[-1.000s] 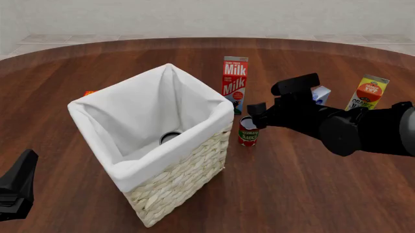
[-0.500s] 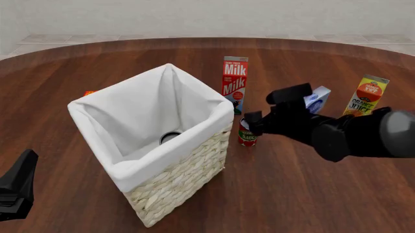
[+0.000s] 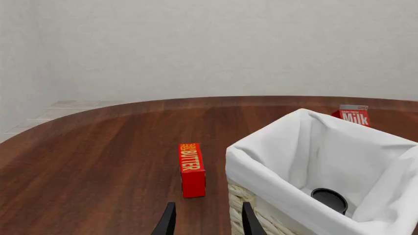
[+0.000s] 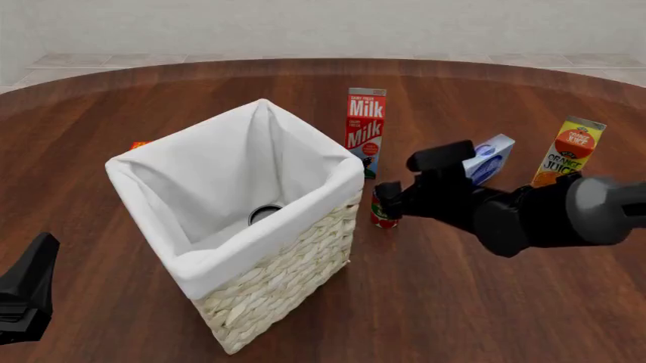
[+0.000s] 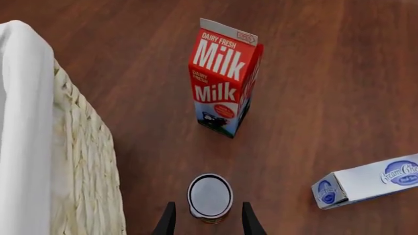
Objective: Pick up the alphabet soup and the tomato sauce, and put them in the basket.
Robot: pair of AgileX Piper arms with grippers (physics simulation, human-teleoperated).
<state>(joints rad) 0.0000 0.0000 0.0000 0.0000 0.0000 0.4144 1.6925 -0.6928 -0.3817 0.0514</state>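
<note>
At the lower left of the front view the left gripper (image 4: 26, 291) hangs idle, jaws apart on nothing, clear of the work. The basket (image 4: 272, 283) fills the centre-left; a dark round can top shows at its bottom, probably the alphabet soup (image 4: 265, 214). Just right of the basket stands the tomato sauce (image 4: 383, 210), in front of the milk carton (image 4: 365, 130). The right gripper (image 4: 395, 198) hovers over it, jaws apart and straddling the can top, apparently lined up to grasp.

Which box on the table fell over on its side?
The blue-and-white cream cheese box lies flat. The milk carton and orange juice carton stand upright.
</note>
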